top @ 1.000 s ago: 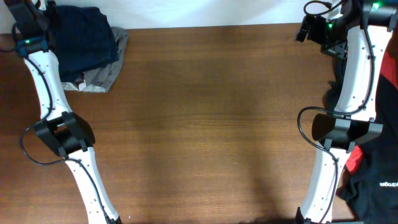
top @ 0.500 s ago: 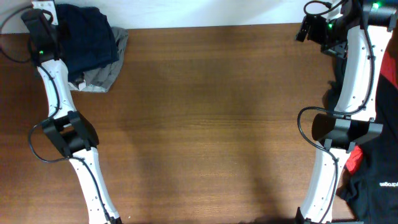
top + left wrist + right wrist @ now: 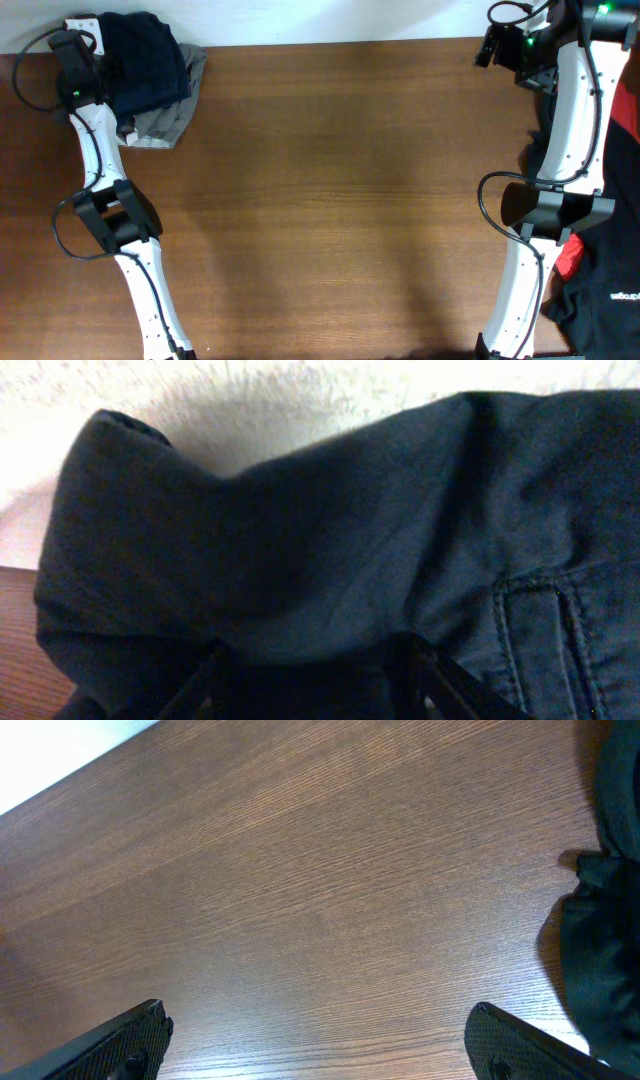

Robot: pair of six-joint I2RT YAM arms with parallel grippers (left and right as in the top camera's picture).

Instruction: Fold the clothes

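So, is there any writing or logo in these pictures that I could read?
White lettering on the black garment, overhead view, lower right: too small and blurred to read.
No text shows on the navy shorts or the table.

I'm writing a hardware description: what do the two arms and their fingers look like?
The left arm and right arm have white shells, black joint housings and looping black cables. Small green lights glow near the wrists. The fingers are matte black.
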